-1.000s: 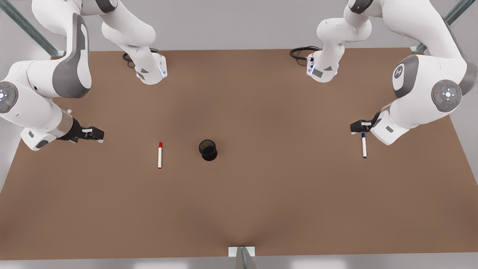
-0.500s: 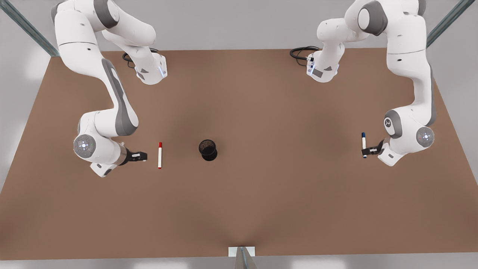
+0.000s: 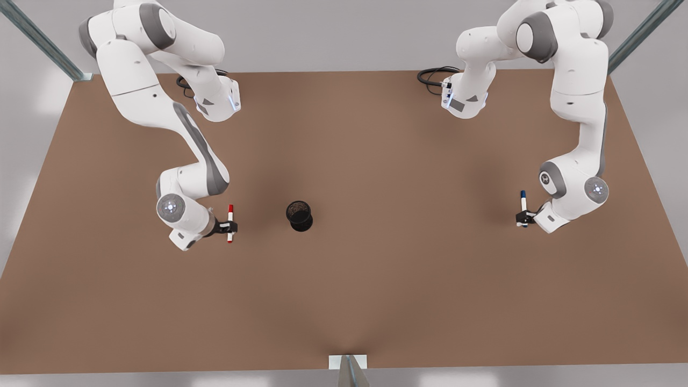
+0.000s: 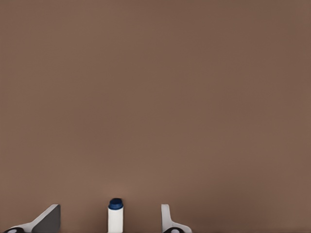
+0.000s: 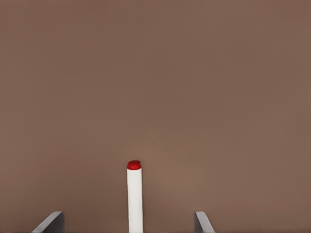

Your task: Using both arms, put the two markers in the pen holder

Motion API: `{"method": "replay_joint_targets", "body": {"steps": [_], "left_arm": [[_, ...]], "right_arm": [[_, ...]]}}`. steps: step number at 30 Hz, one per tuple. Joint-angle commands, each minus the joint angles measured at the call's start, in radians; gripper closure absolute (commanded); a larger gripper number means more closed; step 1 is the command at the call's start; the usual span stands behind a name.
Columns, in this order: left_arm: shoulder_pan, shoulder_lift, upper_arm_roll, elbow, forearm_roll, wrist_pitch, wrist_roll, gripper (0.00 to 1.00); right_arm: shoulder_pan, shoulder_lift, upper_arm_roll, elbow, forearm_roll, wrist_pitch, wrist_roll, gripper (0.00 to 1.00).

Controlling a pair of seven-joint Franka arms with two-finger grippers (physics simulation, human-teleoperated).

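Front view: left gripper jaws apart astride blue marker, right gripper likewise astride red marker.

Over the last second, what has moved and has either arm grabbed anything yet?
Both arms came down and inward to their markers. The right gripper now straddles the red marker; the left gripper straddles the blue marker. Both wrist views show the fingers open with gaps beside each barrel, so nothing is gripped. Both markers and the holder lie where they were.
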Motion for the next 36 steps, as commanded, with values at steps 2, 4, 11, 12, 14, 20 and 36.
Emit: {"method": "replay_joint_targets", "body": {"steps": [2, 4, 11, 12, 14, 20, 36], "left_arm": [[0.003, 0.011, 0.000, 0.000, -0.037, 0.022, 0.264, 0.00], [0.003, 0.017, 0.002, -0.002, -0.037, 0.022, 0.269, 0.04], [0.003, 0.037, 0.006, -0.014, -0.037, 0.024, 0.269, 0.34], [0.003, 0.037, 0.006, -0.014, -0.037, 0.024, 0.269, 0.39], [0.003, 0.037, 0.006, -0.014, -0.037, 0.024, 0.269, 0.45], [0.003, 0.045, 0.006, -0.014, -0.037, 0.024, 0.269, 0.50], [-0.025, 0.002, 0.012, 0.044, -0.030, -0.081, 0.143, 0.79]], "right_arm": [[0.000, 0.020, 0.000, -0.006, 0.001, 0.093, 0.127, 0.01], [0.005, 0.032, 0.002, -0.022, 0.000, 0.110, 0.127, 0.01], [-0.003, 0.079, -0.008, -0.033, -0.033, 0.196, 0.122, 0.01], [-0.003, 0.084, -0.008, -0.033, -0.039, 0.196, 0.122, 0.01], [-0.005, 0.086, -0.008, -0.030, -0.040, 0.196, 0.122, 0.02], [0.003, 0.109, -0.008, -0.012, -0.059, 0.195, 0.122, 0.17], [0.009, 0.130, -0.009, -0.010, -0.102, 0.192, 0.122, 0.42]]}}
